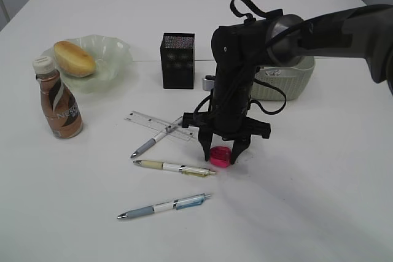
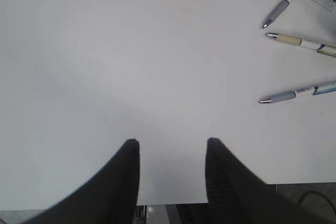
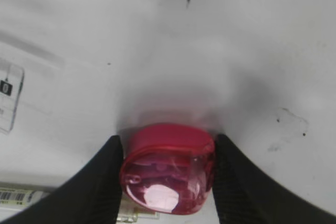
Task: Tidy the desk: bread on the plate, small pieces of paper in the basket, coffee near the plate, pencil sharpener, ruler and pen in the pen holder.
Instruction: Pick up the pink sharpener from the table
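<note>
A pink translucent pencil sharpener (image 1: 220,156) (image 3: 168,169) rests on the white desk (image 1: 307,182). My right gripper (image 1: 220,154) (image 3: 169,139) points straight down over it, both fingers pressed against its sides. The clear ruler (image 1: 147,121) lies to its left with a grey pen (image 1: 153,142) across its end. Two more pens (image 1: 175,167) (image 1: 164,206) lie nearer the front. The black mesh pen holder (image 1: 177,61) stands behind. The bread (image 1: 73,58) sits on the green plate (image 1: 116,50), the coffee (image 1: 58,99) just in front. My left gripper (image 2: 172,141) is open over bare desk. The small pieces of paper are out of view.
The sage-green basket (image 1: 288,81) stands behind my right arm, mostly hidden by it. The desk's front edge runs just below my left fingers (image 2: 126,182). A cream pen tip lies close under the sharpener in the right wrist view.
</note>
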You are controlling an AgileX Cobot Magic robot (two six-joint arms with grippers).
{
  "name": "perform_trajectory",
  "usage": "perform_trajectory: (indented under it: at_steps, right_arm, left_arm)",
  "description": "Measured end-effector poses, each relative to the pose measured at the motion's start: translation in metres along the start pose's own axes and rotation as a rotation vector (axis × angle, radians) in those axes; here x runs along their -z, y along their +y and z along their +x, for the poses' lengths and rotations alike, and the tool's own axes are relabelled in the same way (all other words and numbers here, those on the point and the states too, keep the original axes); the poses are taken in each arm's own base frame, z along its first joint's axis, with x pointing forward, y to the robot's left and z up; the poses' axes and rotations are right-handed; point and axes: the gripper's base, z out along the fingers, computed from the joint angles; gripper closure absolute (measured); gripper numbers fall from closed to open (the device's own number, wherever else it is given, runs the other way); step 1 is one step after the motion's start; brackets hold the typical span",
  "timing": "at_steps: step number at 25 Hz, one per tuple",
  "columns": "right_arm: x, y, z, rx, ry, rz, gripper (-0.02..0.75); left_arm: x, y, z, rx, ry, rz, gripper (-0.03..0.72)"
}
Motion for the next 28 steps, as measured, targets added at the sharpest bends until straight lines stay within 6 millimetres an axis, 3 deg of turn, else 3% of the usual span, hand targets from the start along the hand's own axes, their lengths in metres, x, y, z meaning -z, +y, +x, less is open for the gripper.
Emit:
perform_trajectory:
  at_steps: [16,20,28]
  right_arm:
    - [0.003,-0.003,0.004,0.365,0.063,0.027,0.388]
    - [0.020,0.005,-0.003,0.422,0.027,0.011,0.388]
    - [0.077,0.030,-0.022,0.489,-0.157,-0.102,0.388]
  left_arm:
    - [0.000,0.000,0.000,0.000,0.000,0.000,0.381]
    - [0.000,0.000,0.000,0.000,0.000,0.000,0.381]
    - [0.000,0.000,0.000,0.000,0.000,0.000,0.381]
